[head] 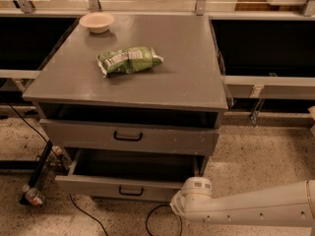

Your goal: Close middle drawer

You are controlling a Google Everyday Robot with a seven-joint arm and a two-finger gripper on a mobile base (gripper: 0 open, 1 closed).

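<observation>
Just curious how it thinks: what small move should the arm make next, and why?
Probably bring the gripper against the front of the middle drawer: that drawer is pulled well out, and the gripper sits low, near one end of its front.
</observation>
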